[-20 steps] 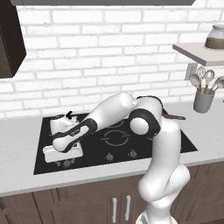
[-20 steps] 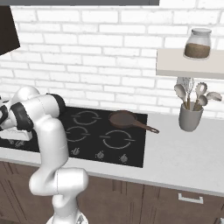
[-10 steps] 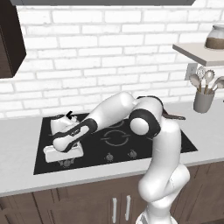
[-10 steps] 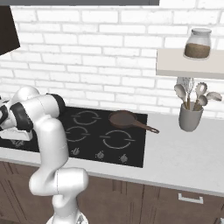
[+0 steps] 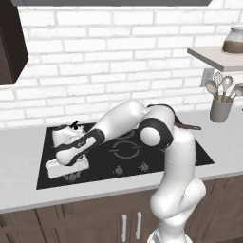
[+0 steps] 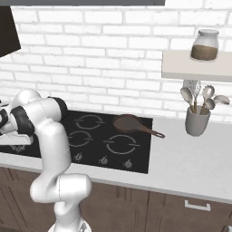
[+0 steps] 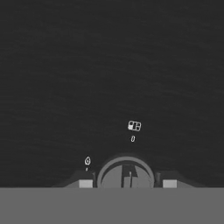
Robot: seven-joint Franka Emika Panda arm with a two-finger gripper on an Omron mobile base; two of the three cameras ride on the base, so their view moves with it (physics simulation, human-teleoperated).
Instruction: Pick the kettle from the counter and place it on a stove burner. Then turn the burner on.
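1. The kettle (image 5: 64, 134) stands on the back left part of the black cooktop (image 5: 190, 152), its thin black handle (image 5: 74, 125) arching over the top.
2. The hand (image 5: 71, 153) lies low over the front left corner of the cooktop, just in front of the kettle and apart from it.
3. In the hand view the two fingertips (image 7: 86, 183) sit on either side of a round grey knob (image 7: 126, 174); I cannot tell whether the jaws are clenched on it.
4. A small burner symbol (image 7: 134, 126) is printed on the glass above the knob.
5. A frying pan (image 6: 129, 123) rests on the back right burner.
6. A utensil pot (image 6: 197, 121) stands on the counter (image 6: 190, 158) to the right.
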